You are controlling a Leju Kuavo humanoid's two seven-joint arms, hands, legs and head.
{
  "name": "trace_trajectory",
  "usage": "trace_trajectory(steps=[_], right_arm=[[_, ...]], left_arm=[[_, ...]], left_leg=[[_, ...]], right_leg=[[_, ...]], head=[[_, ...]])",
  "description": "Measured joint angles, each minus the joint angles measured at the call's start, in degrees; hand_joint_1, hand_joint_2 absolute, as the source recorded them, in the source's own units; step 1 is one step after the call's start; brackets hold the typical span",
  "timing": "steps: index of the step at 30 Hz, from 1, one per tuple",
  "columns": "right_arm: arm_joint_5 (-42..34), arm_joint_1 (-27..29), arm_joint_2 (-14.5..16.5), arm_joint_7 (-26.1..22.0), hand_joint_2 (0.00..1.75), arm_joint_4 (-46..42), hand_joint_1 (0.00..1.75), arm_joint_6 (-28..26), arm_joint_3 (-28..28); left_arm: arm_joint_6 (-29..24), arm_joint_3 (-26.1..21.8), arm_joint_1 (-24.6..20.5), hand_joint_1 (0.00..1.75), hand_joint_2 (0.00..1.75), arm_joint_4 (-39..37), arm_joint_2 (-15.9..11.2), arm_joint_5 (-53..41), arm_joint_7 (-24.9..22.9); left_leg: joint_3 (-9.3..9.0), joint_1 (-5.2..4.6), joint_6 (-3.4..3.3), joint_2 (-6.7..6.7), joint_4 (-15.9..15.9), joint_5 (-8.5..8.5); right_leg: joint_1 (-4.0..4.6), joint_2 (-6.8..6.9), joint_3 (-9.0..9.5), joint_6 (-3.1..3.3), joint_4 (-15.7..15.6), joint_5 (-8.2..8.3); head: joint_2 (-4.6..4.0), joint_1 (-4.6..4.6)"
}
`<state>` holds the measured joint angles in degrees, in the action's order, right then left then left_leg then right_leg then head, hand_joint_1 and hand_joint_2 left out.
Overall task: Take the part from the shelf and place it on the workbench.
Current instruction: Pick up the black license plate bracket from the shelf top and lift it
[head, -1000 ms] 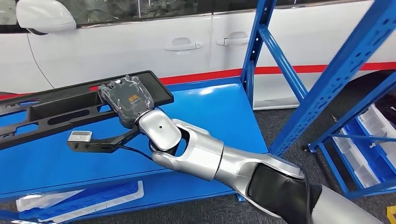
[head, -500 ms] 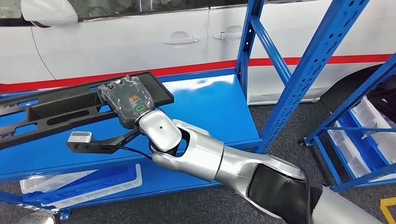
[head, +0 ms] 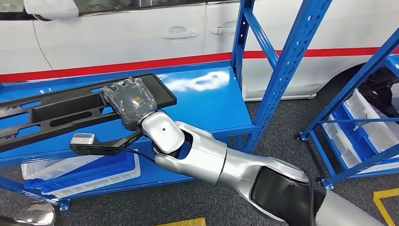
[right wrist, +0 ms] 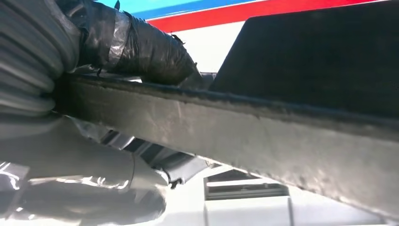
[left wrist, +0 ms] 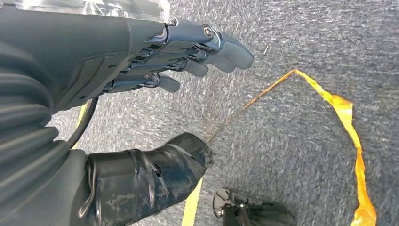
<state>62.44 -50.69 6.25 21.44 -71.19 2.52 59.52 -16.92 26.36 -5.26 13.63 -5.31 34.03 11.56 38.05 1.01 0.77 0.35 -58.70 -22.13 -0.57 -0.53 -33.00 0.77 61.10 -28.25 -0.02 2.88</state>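
Black moulded plastic, the long flat car trim part [head: 70,110] spans the frame's left above the blue steel shelf [head: 211,101]. Our right hand [head: 128,101] grips its end; we judge it stiff, light, unwieldy. Our left hand [left wrist: 155,56] hangs empty, fingers apart.

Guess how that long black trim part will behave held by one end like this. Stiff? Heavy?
The black trim part looks like thin moulded plastic with cut-outs, so probably light for its length. The right hand grips it near one end; the far end will likely sag or swing. In the right wrist view its edge looks matte, so probably not slippery.
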Motion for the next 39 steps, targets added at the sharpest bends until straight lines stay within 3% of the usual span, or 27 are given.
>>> trace_trajectory(steps=[2, 4, 6, 7, 8, 10, 12, 13, 14, 16, 18, 21, 22, 23, 24, 26, 28, 31, 35, 36, 39], right_arm=[[-0.02, -0.02, 0.02, 0.00, 1.75, 0.01, 1.75, 0.01, 0.00], [-0.03, -0.05, 0.06, 0.00, 1.75, 0.01, 1.75, 0.01, 0.00], [-0.05, -0.05, 0.07, 0.00, 1.75, 0.01, 1.75, 0.02, 0.00], [-0.05, -0.04, 0.06, 0.00, 1.75, 0.01, 1.75, 0.03, 0.00], [-0.06, -0.03, 0.06, 0.00, 1.75, 0.02, 1.75, 0.03, 0.00], [-0.06, -0.03, 0.06, 0.00, 1.75, 0.02, 1.75, 0.03, 0.00], [-0.06, -0.04, 0.08, 0.01, 1.75, -0.03, 1.75, 0.01, -0.01], [-0.06, -0.05, 0.08, 0.03, 1.75, -0.06, 1.75, 0.01, -0.01], [-0.06, -0.08, 0.08, 0.04, 1.75, -0.09, 1.75, 0.02, -0.02], [-0.08, -0.12, 0.05, 0.03, 1.75, -0.15, 1.75, 0.04, -0.02], [-0.27, -0.18, -0.01, 0.05, 1.75, -0.19, 1.75, 0.13, -0.03], [-1.08, -0.18, -0.17, 0.15, 1.75, -0.18, 1.75, 0.51, -0.04], [-1.27, -0.13, -0.23, 0.15, 1.75, -0.17, 1.75, 0.62, -0.04], [-1.38, -0.09, -0.30, 0.15, 1.75, -0.17, 1.75, 0.69, -0.04], [-1.43, -0.07, -0.37, 0.15, 1.75, -0.17, 1.75, 0.74, -0.04], [-1.47, -0.11, -0.46, 0.15, 1.75, -0.17, 1.75, 0.79, -0.04], [-1.48, -0.15, -0.45, 0.15, 1.75, -0.26, 1.75, 0.79, -0.05], [-1.48, -0.14, -0.55, 0.16, 1.75, -0.33, 1.75, 0.78, -0.07], [-1.48, -0.13, -0.56, 0.15, 1.75, -0.35, 1.75, 0.78, -0.07], [-1.48, -0.16, -0.56, 0.15, 1.75, -0.38, 1.75, 0.78, -0.07], [-1.32, -0.18, -0.56, 0.13, 1.75, -0.45, 1.75, 0.81, -0.07]], left_arm=[[0.00, 0.00, 0.08, 0.00, 1.75, -0.03, -0.01, 0.00, 0.00], [0.00, 0.00, 0.11, 0.00, 1.75, -0.06, -0.01, 0.00, 0.00], [0.00, 0.00, 0.10, 0.00, 1.75, -0.06, 0.00, 0.00, 0.00], [0.00, 0.00, 0.09, 0.00, 1.75, -0.06, 0.01, 0.00, 0.00], [0.00, 0.00, 0.09, 0.00, 1.75, -0.06, 0.01, 0.00, 0.00], [0.00, 0.00, 0.02, 0.00, 1.75, -0.06, 0.02, -0.01, 0.00], [0.01, 0.00, -0.21, 0.00, 1.75, -0.06, -0.06, -0.02, 0.01], [0.02, 0.00, -0.31, 0.00, 1.75, -0.06, -0.09, -0.03, 0.01], [0.03, 0.00, -0.40, 0.00, 1.75, -0.06, -0.12, -0.04, 0.02], [0.05, 0.00, -0.41, 0.00, 1.75, -0.06, -0.15, -0.04, 0.02], [0.04, 0.00, -0.36, 0.00, 1.75, -0.06, -0.16, -0.11, 0.14], [-0.20, 0.00, -0.29, 0.00, 1.75, -0.06, -0.16, -0.40, 0.89], [-0.27, 0.00, -0.26, 0.00, 1.75, -0.06, -0.16, -0.45, 1.09], [-0.31, 0.00, -0.21, 0.00, 1.75, -0.06, -0.15, -0.46, 1.22], [-0.32, 0.00, -0.14, 0.00, 1.75, -0.06, -0.14, -0.46, 1.27], [-0.31, 0.00, -0.03, 0.00, 1.75, -0.06, -0.13, -0.46, 1.33], [-0.21, 0.00, -0.04, 0.00, 1.75, -0.06, -0.13, -0.46, 1.50], [-0.03, 0.00, -0.08, 0.00, 1.75, -0.06, -0.13, -0.46, 1.79], [0.00, 0.00, -0.02, 0.00, 1.75, -0.06, -0.15, -0.46, 1.84], [0.00, 0.00, 0.02, 0.00, 1.75, -0.06, -0.16, -0.46, 1.86], [0.10, 0.00, 0.22, 0.00, 1.75, -0.06, -0.23, -0.48, 1.92]], left_leg=[[0.60, 0.15, 0.71, -0.03, -0.53, -0.59], [2.24, 0.27, 1.15, -0.03, -4.55, -4.65], [4.13, 0.29, 1.36, -0.03, -11.03, -9.37], [4.40, 0.29, 1.37, -0.03, -13.40, -10.33], [3.87, 0.28, 1.28, -0.03, -14.25, -10.18], [-0.10, 0.15, 0.71, -0.05, -10.75, -7.87], [-5.54, -0.28, -0.18, -0.05, -3.51, -7.23], [-7.20, -0.56, -0.54, -0.07, -0.93, -7.35], [-7.93, -0.82, -0.79, -0.08, 0.56, -7.55], [-7.87, -0.92, -1.34, -0.07, 1.63, -6.36], [-7.79, -0.67, -2.05, 0.13, 2.98, -4.85], [-6.41, -0.53, -2.56, 0.30, 3.64, -3.13], [-5.72, -0.52, -2.52, 0.31, 3.51, -2.72], [-5.04, -0.48, -2.43, 0.31, 3.33, -2.35], [-4.39, -0.41, -2.28, 0.31, 3.08, -2.05], [-3.30, -0.21, -1.88, 0.22, 2.28, -1.72], [-2.35, -0.18, -1.22, -0.05, 1.31, -1.54], [-1.69, -0.22, -0.16, -0.48, 0.85, -1.02], [-1.51, -0.14, 0.18, -0.63, 0.84, -0.90], [-0.99, -0.08, 0.39, -0.60, -0.29, -1.79], [4.12, 0.13, 1.42, -0.49, -12.37, -7.42]], right_leg=[[-0.12, 0.10, -0.60, 0.93, -0.27, 0.86], [-0.24, 0.22, -1.56, 1.71, -0.50, 1.95], [-0.08, 0.26, -2.78, 2.07, -0.49, 2.90], [0.05, 0.26, -3.52, 2.11, -0.46, 3.43], [0.18, 0.25, -4.27, 2.12, -0.44, 3.97], [0.42, 0.20, -5.76, 2.05, -0.41, 5.15], [0.51, 0.24, -6.59, 1.76, -0.49, 6.16], [0.49, 0.33, -6.71, 1.48, -0.63, 6.62], [0.40, 0.45, -6.71, 1.12, -0.84, 7.07], [0.28, 0.61, -6.64, 0.35, -1.44, 7.92], [0.34, 0.57, -7.29, -0.26, -0.29, 6.38], [0.31, 0.54, -10.20, -0.77, 8.82, -0.66], [0.21, 0.54, -10.81, -0.93, 11.84, -1.90], [0.10, 0.55, -10.66, -1.08, 13.34, -2.09], [-0.03, 0.57, -9.42, -1.22, 12.74, -1.41], [-0.29, 0.46, -4.33, -1.37, 6.15, 0.40], [-0.29, -0.03, -0.39, -1.11, 0.38, 0.89], [0.00, -0.12, -0.01, -0.31, -0.93, 0.76], [-0.09, 0.13, -0.07, 0.15, -1.19, 0.96], [-0.19, 0.33, -0.09, 0.40, -1.31, 1.12], [-0.27, 1.73, -0.53, 1.17, -1.46, 1.61]], head=[[0.00, 0.02], [0.00, -0.04], [0.00, -0.05], [0.00, -0.05], [0.00, -0.05], [0.01, -0.05], [0.01, 0.02], [0.00, 0.02], [0.00, -0.05], [0.00, -0.25], [0.00, -0.20], [0.00, 0.19], [0.00, 0.23], [0.00, 0.23], [0.00, 0.25], [0.00, 0.35], [0.00, 0.53], [0.00, 0.88], [0.00, 0.95], [0.00, 0.84], [0.00, 0.55]])
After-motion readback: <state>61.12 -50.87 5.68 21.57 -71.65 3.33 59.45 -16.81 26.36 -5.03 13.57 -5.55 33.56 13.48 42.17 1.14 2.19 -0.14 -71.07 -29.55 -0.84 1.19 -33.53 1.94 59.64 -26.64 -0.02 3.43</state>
